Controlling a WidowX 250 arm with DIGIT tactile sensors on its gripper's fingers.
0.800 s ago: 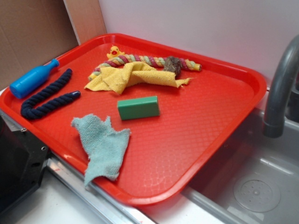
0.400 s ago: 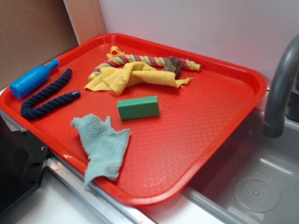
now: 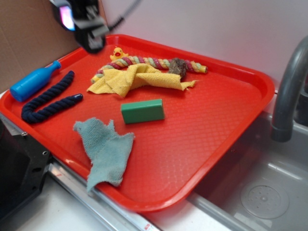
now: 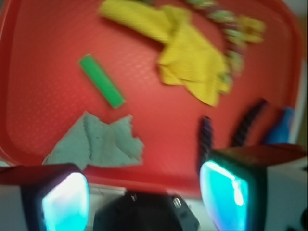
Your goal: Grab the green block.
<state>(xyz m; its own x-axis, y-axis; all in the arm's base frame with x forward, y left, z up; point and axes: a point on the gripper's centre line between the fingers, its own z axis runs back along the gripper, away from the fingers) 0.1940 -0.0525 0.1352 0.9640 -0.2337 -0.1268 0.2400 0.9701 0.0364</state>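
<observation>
Two rags (image 3: 107, 150) (image 3: 134, 78), two ropes (image 3: 48, 98) (image 3: 154, 62)

The exterior view looks down at an angle from the sink side across the red tray (image 3: 231, 120). The wrist view, blurred, looks down from high above it past 2 fingers (image 4: 226, 192). Both show the green block (image 3: 142, 111) (image 4: 101, 81).

The red tray (image 3: 231, 125) carries everything, and the gripper (image 3: 90, 30) hangs over its near-left side with nothing between its spread fingers. Closest to it lie the pale teal rag, draped over the tray's near rim, and the dark blue rope, with the blue bottle (image 3: 33, 82) beyond the rope (image 3: 48, 98). Farther out lies the green block (image 3: 142, 110), and beyond that the yellow cloth, the multicoloured rope and the yellow rubber duck.
</observation>
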